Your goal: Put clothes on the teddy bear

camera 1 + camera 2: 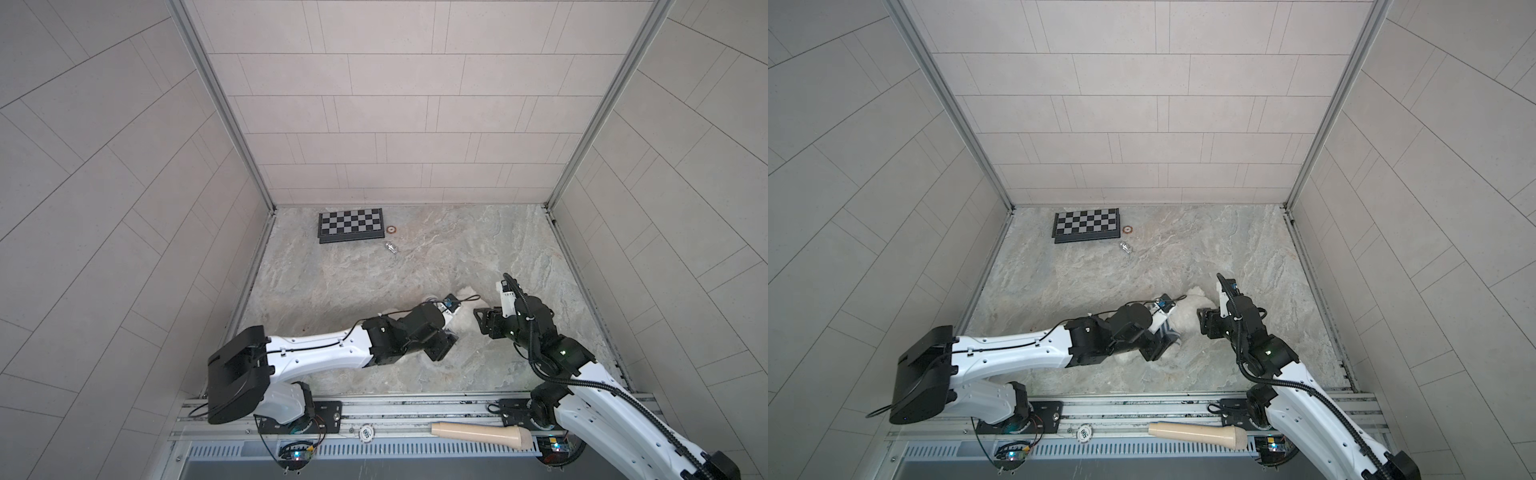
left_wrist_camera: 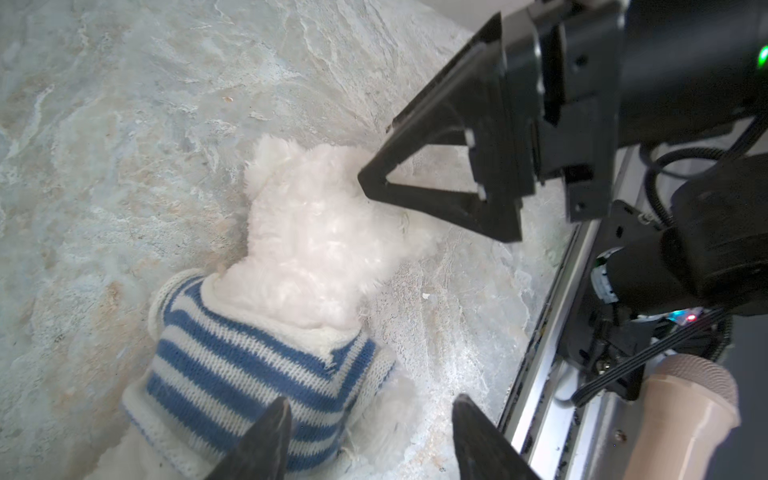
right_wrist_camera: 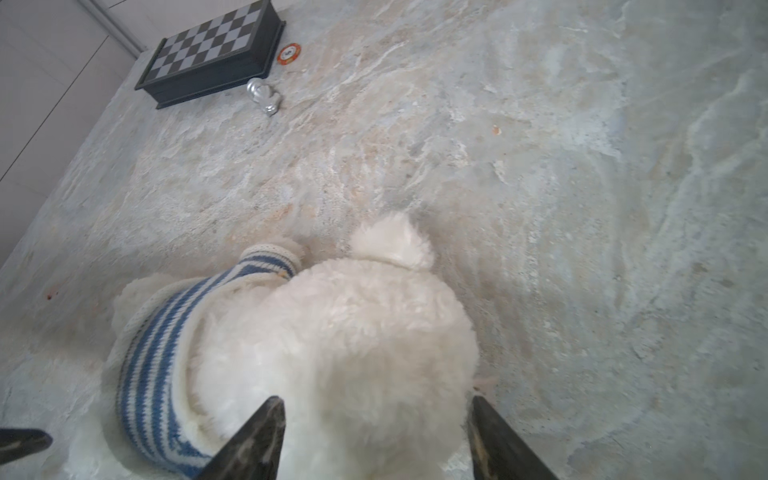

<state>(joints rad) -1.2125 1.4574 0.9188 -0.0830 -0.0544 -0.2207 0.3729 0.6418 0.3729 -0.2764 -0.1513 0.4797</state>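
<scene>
Evidently hovered spread and empty about the teddy bear (image 2: pixel 324 232), left gripper (image 2: pixel 370 399) over its striped sweater (image 2: pixel 249 374), right gripper (image 3: pixel 376 399) astride its head (image 3: pixel 353 332), dressing seemingly done.

In both top views the left arm (image 1: pixel 395 332) covers most of the teddy bear (image 1: pixel 463 318). Its face is hidden. The silver thing (image 1: pixel 391 247) at 5 o'clock from the chessboard (image 1: pixel 350 223) is too tiny there.
</scene>
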